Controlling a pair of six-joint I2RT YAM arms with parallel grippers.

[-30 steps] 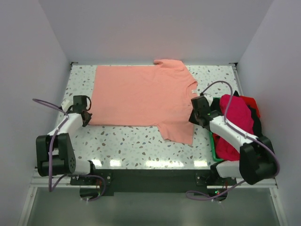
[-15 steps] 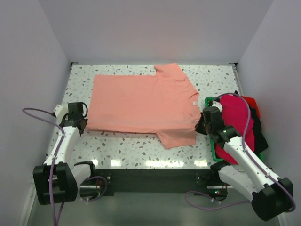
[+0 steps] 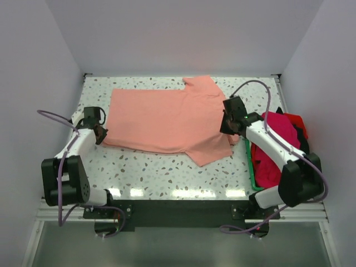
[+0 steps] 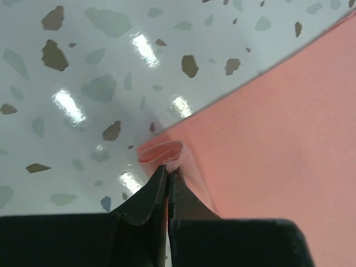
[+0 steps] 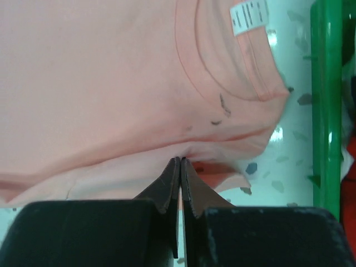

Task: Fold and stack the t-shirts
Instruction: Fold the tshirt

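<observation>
A salmon-pink t-shirt [image 3: 167, 119] lies spread across the table, collar to the right. My left gripper [image 3: 100, 133] is shut on its near-left hem corner, which bunches at the fingertips in the left wrist view [image 4: 167, 167]. My right gripper [image 3: 229, 129] is shut on the shirt's shoulder edge near the collar [image 5: 181, 160]; the collar and its white label [image 5: 248, 15] show just beyond. Magenta [image 3: 276, 142], red [image 3: 296, 119] and black t-shirts lie heaped in the green tray [image 3: 251, 172] at the right.
The speckled white table [image 3: 161, 169] is walled at the back and both sides. The green tray's rim [image 5: 327, 100] stands right beside my right gripper. The near sleeve [image 3: 211, 153] lies towards the front edge.
My right gripper has moved up and left with the shirt's shoulder. The left gripper shifted slightly with the hem corner. The shirt's near edge has been drawn in.
</observation>
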